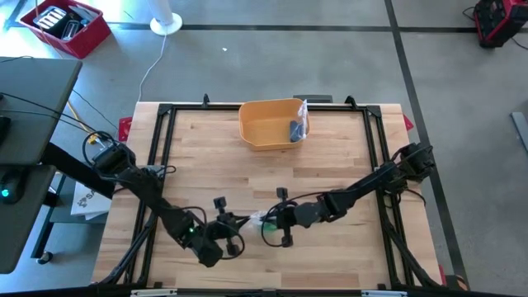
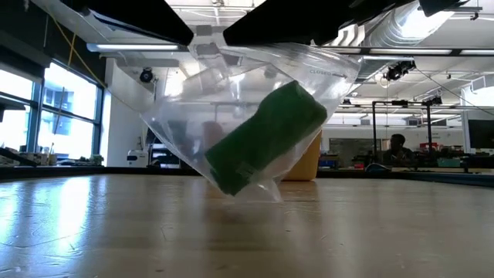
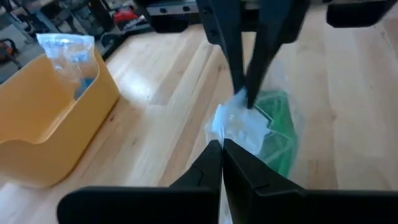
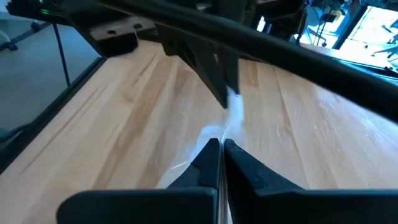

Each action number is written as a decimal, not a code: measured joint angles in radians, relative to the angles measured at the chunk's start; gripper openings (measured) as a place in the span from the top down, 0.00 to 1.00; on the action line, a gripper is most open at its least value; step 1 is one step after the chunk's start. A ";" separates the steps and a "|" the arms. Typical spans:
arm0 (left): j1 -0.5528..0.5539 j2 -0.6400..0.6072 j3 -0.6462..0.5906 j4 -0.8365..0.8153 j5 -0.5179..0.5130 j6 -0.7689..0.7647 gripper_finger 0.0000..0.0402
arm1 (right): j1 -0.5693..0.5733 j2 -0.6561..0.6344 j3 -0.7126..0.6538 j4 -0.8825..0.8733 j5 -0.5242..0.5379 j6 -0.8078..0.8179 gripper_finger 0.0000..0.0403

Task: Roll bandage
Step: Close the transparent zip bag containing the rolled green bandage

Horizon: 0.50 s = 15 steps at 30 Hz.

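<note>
High view: both arms converge near front-centre of wooden table (image 1: 346, 157). Left gripper (image 1: 233, 221) and right gripper (image 1: 275, 219) face each other, each pinching an end of clear plastic bag (image 1: 256, 219) w/ something green inside. Yellow bin (image 1: 268, 125) sits at far edge, well apart, w/ another clear bag (image 1: 299, 124) holding a dark blue item at its right side.

Low view: clear plastic bag (image 2: 247, 116) hangs from dark fingers at top, tilted, lower corner at or just above tabletop – can't tell which. Green bandage roll (image 2: 266, 137) lies diagonally inside. Yellow bin (image 2: 309, 158) partly hidden behind bag. Person (image 2: 396, 147) seated far back in the room.

Left wrist view: left gripper (image 3: 222, 146) narrowed, clamped on bag edge; opposite fingers (image 3: 239, 62) grip same bag (image 3: 245, 127) from across. Green roll (image 3: 277, 134) visible through plastic.

Right wrist view: right gripper (image 4: 221, 146) closed tight on thin plastic (image 4: 233, 121); other arm's fingers (image 4: 217, 74) pinch it just beyond.
</note>
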 joint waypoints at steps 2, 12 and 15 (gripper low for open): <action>0.008 0.000 -0.016 0.066 -0.004 0.048 0.99 | 0.001 -0.001 0.000 0.006 -0.003 0.000 1.00; 0.031 -0.011 -0.036 0.129 0.061 0.169 0.95 | 0.000 -0.001 0.000 0.006 0.001 0.000 1.00; 0.025 -0.035 -0.036 0.087 0.067 0.141 0.90 | 0.000 -0.001 0.000 -0.001 0.001 0.000 1.00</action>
